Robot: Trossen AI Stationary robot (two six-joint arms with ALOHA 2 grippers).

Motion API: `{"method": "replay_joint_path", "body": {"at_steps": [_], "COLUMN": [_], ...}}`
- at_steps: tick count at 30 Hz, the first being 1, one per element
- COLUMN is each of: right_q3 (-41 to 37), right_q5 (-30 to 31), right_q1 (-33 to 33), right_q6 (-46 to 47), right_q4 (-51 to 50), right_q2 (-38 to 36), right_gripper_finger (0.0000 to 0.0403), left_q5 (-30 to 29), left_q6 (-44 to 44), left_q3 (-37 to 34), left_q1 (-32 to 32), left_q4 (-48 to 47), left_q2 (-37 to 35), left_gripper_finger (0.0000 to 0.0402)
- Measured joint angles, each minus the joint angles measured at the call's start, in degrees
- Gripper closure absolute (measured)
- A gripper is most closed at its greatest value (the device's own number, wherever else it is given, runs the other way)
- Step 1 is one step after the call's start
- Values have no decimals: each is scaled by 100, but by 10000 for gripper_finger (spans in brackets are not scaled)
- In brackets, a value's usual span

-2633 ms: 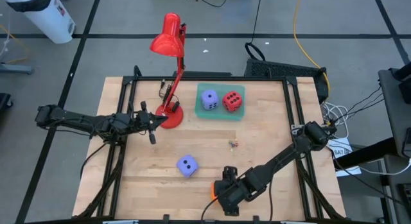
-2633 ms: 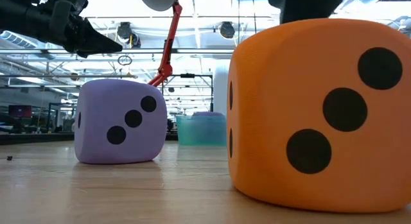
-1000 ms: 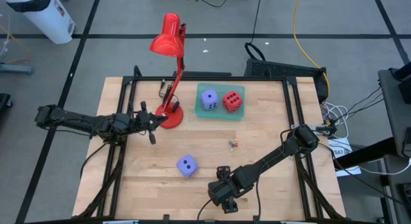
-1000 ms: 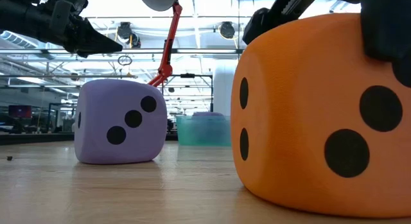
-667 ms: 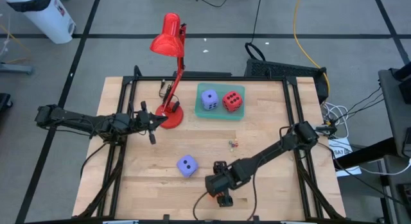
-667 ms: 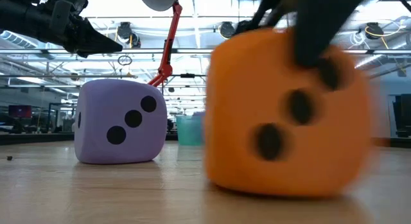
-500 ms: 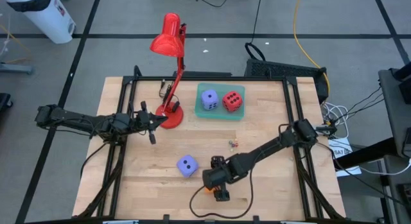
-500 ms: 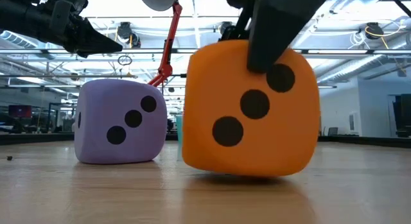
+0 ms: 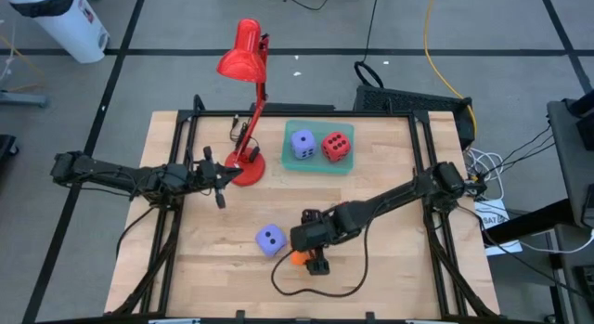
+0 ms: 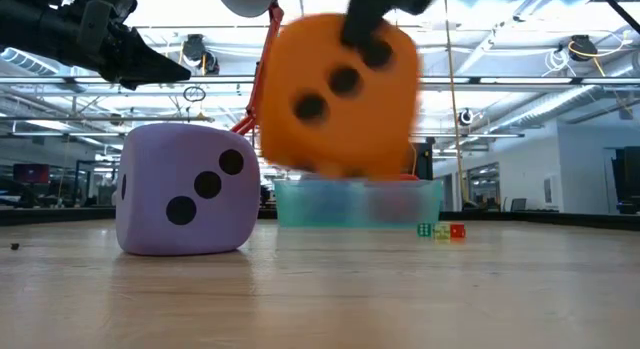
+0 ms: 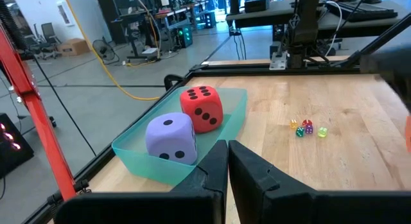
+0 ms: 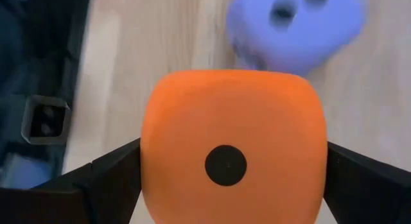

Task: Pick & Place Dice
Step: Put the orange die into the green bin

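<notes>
Orange shows under the right gripper (image 9: pixel 309 252) at lower centre of the high view: the orange die (image 9: pixel 299 258) is clamped in it, just right of a lavender die (image 9: pixel 269 239). The left gripper (image 9: pixel 219 179), fingers pressed together and empty, hangs at centre left beside the red lamp (image 9: pixel 245 101). Low view: the orange die (image 10: pixel 341 94) hangs clear of the table at upper centre, above the teal tray (image 10: pixel 357 202). Right wrist view: the die (image 12: pixel 233 145) fills the centre between both fingers (image 12: pixel 106 176).
</notes>
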Motion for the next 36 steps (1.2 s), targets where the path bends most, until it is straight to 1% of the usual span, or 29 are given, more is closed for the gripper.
{"method": "replay_joint_path", "body": {"at_steps": [3,8,11,14,17,19,22,26,29,31,36], "right_q3": [5,4,8,10,15,15,15,-182,-513,-780,-1442], "right_q5": [48,596,963,1524,1949,2087,1902,1773,1625,1638,1454], "right_q1": [-140,-543,-885,-1291,-1768,-2127,-2660,-3151,-3323,-3382,-3397], "right_q6": [-203,-405,-595,-905,-1311,-1488,-1701,-1978,-2282,-2400,-2643], "right_q4": [-3,4,29,-103,-319,-472,-777,-781,-556,-509,225], "right_q2": [-281,-882,-1253,-1530,-1646,-1644,-1532,-1286,-1164,-1090,-1087], "right_gripper_finger": [9,9,9,9,9,9,9,9,9,9,10], "left_q5": [0,-2,-2,-2,-2,-4,-4,-4,-6,-7,-4], "left_q6": [13,83,58,55,55,56,79,177,188,190,179], "left_q3": [0,0,0,0,0,0,0,0,0,0,0], "left_q1": [-1,0,-2,-2,0,0,0,0,0,0,0], "left_q4": [7,7,7,4,4,2,0,-2,-11,-9,-4], "left_q2": [0,0,0,0,0,1,0,0,1,0,2], "left_gripper_finger": [376,376,376,376,376,376,376,376,376,376,376]}}
